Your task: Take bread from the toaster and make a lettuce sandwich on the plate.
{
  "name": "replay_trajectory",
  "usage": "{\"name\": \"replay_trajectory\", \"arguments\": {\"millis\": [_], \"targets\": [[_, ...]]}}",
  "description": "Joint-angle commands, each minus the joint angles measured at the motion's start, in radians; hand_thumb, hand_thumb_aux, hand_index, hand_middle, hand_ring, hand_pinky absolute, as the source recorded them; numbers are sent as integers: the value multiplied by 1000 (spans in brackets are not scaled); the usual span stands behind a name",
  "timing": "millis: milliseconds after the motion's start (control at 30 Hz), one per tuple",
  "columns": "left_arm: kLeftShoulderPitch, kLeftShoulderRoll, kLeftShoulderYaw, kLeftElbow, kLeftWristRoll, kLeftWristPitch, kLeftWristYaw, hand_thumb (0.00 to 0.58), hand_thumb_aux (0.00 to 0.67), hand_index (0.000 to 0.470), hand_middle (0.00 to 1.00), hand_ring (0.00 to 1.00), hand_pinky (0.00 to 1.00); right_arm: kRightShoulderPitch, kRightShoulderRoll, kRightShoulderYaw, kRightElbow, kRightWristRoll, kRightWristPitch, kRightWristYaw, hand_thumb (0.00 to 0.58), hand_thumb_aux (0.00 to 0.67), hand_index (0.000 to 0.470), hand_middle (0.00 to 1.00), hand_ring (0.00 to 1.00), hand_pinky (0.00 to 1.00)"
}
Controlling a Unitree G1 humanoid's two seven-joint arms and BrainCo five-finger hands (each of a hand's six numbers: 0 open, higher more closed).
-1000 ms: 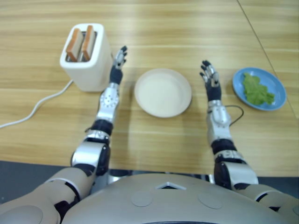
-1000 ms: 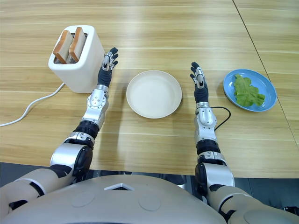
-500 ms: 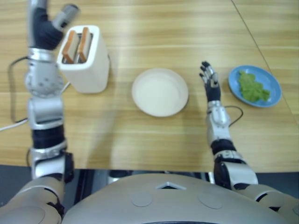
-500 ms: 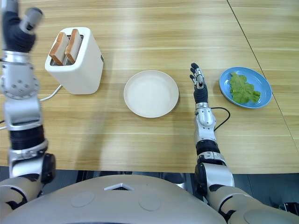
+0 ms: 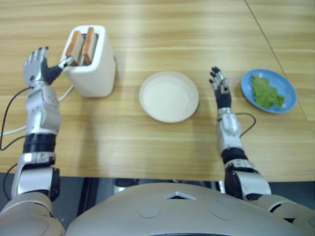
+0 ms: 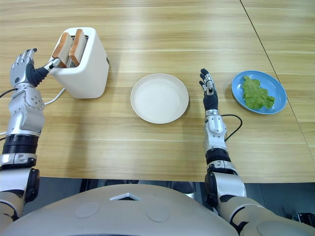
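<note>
A white toaster (image 6: 82,61) stands at the left of the wooden table with two slices of bread (image 6: 69,46) sticking up from its slots. My left hand (image 6: 27,68) is just left of the toaster, open, its thumb close to the toaster's near left corner and holding nothing. An empty cream plate (image 6: 159,98) lies in the middle. A blue plate (image 6: 274,96) with green lettuce (image 6: 254,92) sits at the right. My right hand (image 6: 207,88) is open and upright between the cream plate and the blue plate.
The toaster's white cord (image 6: 53,99) trails off to the left, passing behind my left arm. A thin black cable (image 6: 235,126) loops beside my right forearm. The near table edge (image 6: 147,178) runs across the bottom.
My left hand swung from right of the toaster, up and over to its left side, and has now lowered beside it. The right hand has stayed put. The camera has shifted slightly.
</note>
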Motion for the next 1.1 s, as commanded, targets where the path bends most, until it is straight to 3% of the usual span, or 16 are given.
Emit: {"name": "replay_trajectory", "arguments": {"millis": [33,533,567,600,633,733,767,800,833,900,933,967,1100], "targets": [[0,-6,-34,-15,-14,4,-12,0,0,0,0,0,0,4,-5,-1,14,-3,2,2,0,0,0,0,0,0],[-20,9,-112,2,60,97,45,18,11,7,0,0,0,4,-17,0,52,-7,3,-2,0,0,0,0,0,0],[-22,10,-113,5,62,101,52,564,560,384,0,0,0,5,-17,0,51,-8,3,-2,0,0,0,0,0,0],[-24,10,-113,6,62,102,60,564,560,384,0,0,0,5,-18,1,50,-8,3,-2,0,0,0,0,0,0],[-27,9,-114,5,63,102,70,580,670,460,0,0,0,6,-18,1,49,-8,3,-2,0,0,0,0,0,0],[-36,3,-119,-9,63,92,99,580,670,460,8,8,8,9,-19,2,50,-9,4,-2,0,0,0,0,0,0],[-37,0,-121,-20,65,88,114,580,670,460,239,239,239,10,-19,3,52,-10,3,-2,0,0,0,0,0,0],[-38,-2,-124,-30,69,85,126,580,670,460,384,384,384,11,-19,3,54,-11,4,-2,0,0,0,0,0,0],[-38,-3,-128,-41,71,82,137,580,670,460,384,384,384,10,-19,3,55,-11,4,-2,0,0,0,0,0,0],[-39,-9,-136,-66,77,74,163,580,670,460,714,714,714,10,-19,4,57,-12,5,-2,0,0,0,0,0,0],[-41,-12,-140,-80,80,69,174,580,670,460,714,714,714,11,-18,3,58,-12,5,-2,0,0,0,0,0,0],[-40,-14,-143,-95,83,64,190,580,670,460,976,976,976,12,-18,4,58,-13,5,-3,0,0,0,0,0,0],[-28,-24,-127,-176,84,33,253,580,670,460,1000,1000,1000,10,-18,5,63,-16,7,-4,0,0,0,0,0,0]]}}
